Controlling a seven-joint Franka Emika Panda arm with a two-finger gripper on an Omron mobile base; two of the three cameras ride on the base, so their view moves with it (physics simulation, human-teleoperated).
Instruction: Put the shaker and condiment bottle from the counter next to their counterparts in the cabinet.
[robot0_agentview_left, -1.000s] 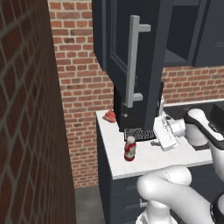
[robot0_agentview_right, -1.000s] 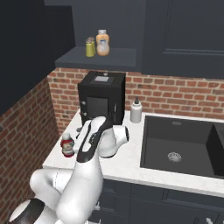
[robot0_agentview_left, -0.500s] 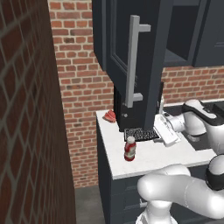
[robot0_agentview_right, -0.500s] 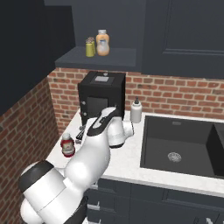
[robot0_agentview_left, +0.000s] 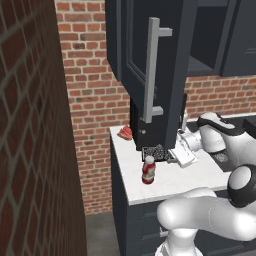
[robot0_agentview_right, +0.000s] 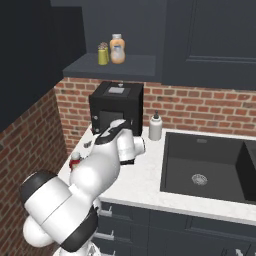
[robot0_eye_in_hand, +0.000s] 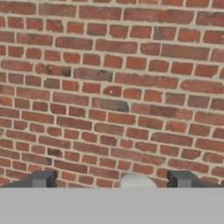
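Observation:
The red condiment bottle (robot0_agentview_left: 148, 170) with its white cap stands upright near the front left of the white counter (robot0_agentview_left: 200, 176); its top peeks past my arm (robot0_agentview_right: 75, 161). My gripper (robot0_agentview_left: 176, 150) (robot0_agentview_right: 104, 139) hovers just right of it, in front of the black machine. It faces the brick wall, and its fingertips (robot0_eye_in_hand: 41, 179) stand wide apart, so my gripper (robot0_eye_in_hand: 111, 179) is open and empty. A pale rounded top (robot0_eye_in_hand: 138, 180) shows low between them; I cannot tell which thing it belongs to. The counter's shaker is hidden. On the open cabinet's shelf (robot0_agentview_right: 135, 65) stand a yellow-green shaker (robot0_agentview_right: 103, 54) and an orange bottle (robot0_agentview_right: 117, 49).
The cabinet door (robot0_agentview_left: 152, 75) with its grey bar handle hangs open above the counter's left end. A black machine (robot0_agentview_right: 116, 107) sits against the back wall, with a white dispenser bottle (robot0_agentview_right: 155, 126) beside it. A sink (robot0_agentview_right: 210, 165) lies to the right. A flat red thing (robot0_agentview_left: 125, 132) lies at the back left.
My hand has drawn a little back and up toward the black machine, and my elbow has swung round. The jaws stayed open. The red bottle has not moved.

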